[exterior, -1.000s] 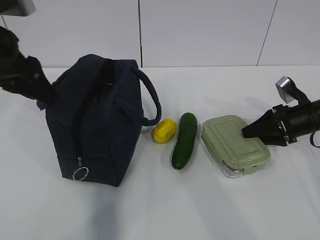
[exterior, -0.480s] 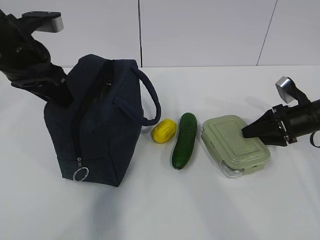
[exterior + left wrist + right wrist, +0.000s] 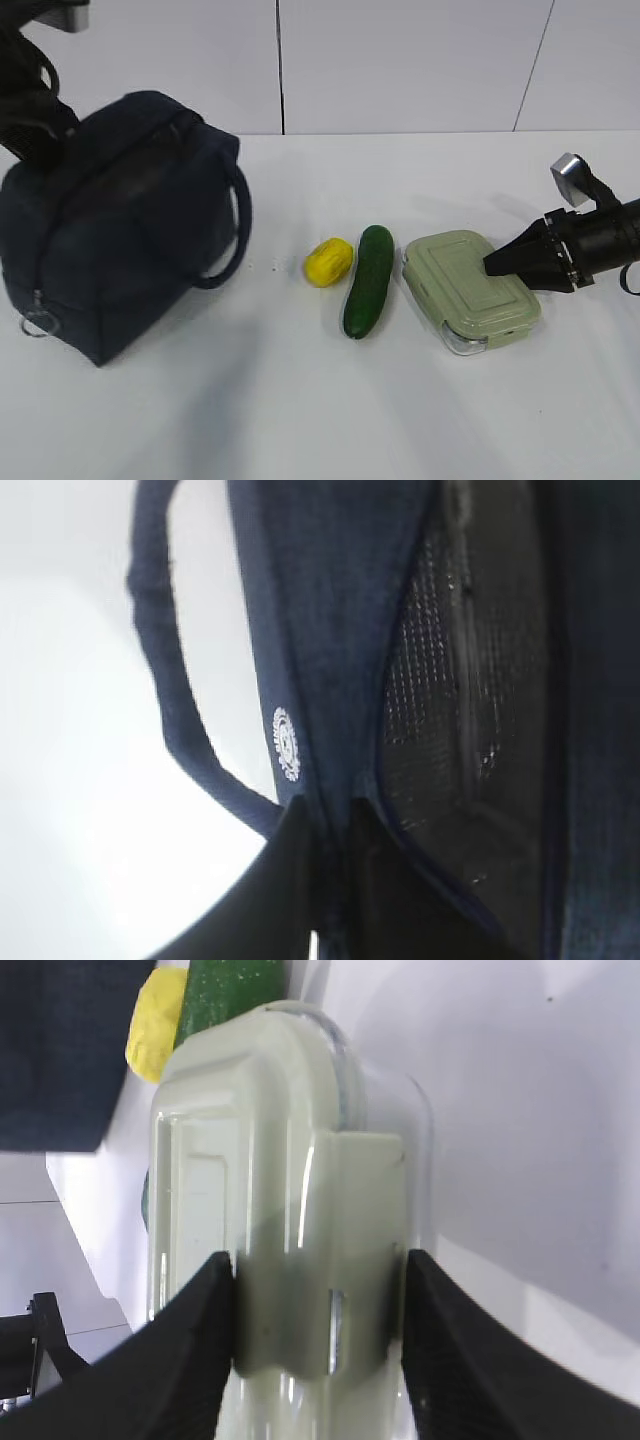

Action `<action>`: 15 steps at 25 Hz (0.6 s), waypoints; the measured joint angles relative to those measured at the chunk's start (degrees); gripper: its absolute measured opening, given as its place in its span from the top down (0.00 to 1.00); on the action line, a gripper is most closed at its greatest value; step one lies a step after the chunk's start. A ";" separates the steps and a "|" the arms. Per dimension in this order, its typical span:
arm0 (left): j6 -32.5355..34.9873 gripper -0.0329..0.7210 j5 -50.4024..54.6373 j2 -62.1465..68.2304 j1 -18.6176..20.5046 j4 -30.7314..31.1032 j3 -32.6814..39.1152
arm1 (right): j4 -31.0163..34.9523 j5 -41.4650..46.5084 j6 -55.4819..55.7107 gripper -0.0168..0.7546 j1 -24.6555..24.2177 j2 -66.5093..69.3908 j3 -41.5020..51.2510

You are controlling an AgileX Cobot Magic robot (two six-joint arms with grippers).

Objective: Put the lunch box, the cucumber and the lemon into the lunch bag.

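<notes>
Exterior view: we see the lunch bag (image 3: 120,225), boxy dark navy fabric, tilted and lifted at the 9 o'clock side of the white counter (image 3: 330,420), its silver ring pull (image 3: 35,322) hanging at the lower near corner and one loop handle (image 3: 232,235) drooping toward 3 o'clock. The left claw (image 3: 45,125) meets the bag's upper far edge; in the left wrist view its dark fingers (image 3: 300,880) are pressed together on the bag's rim fabric, just below the small white round logo (image 3: 286,743), with black mesh lining (image 3: 440,700) showing inside the opened top.

At the counter's centre lies the lemon (image 3: 329,261), small, bright yellow, oval. Just beside it at 3 o'clock is the cucumber (image 3: 368,280), smooth dark green, slightly curved, its length running from 12 to 6 o'clock. We cannot tell whether the two touch. Next at 3 o'clock sits the lunch box (image 3: 468,290), clear-walled with a pale sage-green lid, rounded corners, close to the cucumber.

The right claw (image 3: 500,263) reaches in from 3 o'clock. In the right wrist view its black fingers (image 3: 200,1350) are spread to either side of the box's lid clip (image 3: 330,1260), flanking the box's end.

Between bag and lemon the counter lies bare, and the whole 6 o'clock strip is open. A white panelled wall (image 3: 400,60) closes the 12 o'clock edge.
</notes>
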 joint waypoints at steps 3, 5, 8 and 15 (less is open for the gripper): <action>-2.37 0.93 2.35 0.00 0.73 4.09 -3.82 | 0.00 0.00 0.09 0.49 0.00 0.00 0.00; -2.86 0.93 2.58 0.00 0.89 3.51 -5.60 | -0.09 0.00 0.09 0.49 0.00 0.00 0.00; -3.11 0.93 2.32 0.23 -1.01 0.54 -6.39 | -0.09 0.00 0.23 0.49 0.00 0.00 0.00; -3.29 0.93 2.06 6.11 -3.82 -3.31 -6.61 | -0.09 0.00 0.36 0.49 0.00 0.00 -0.13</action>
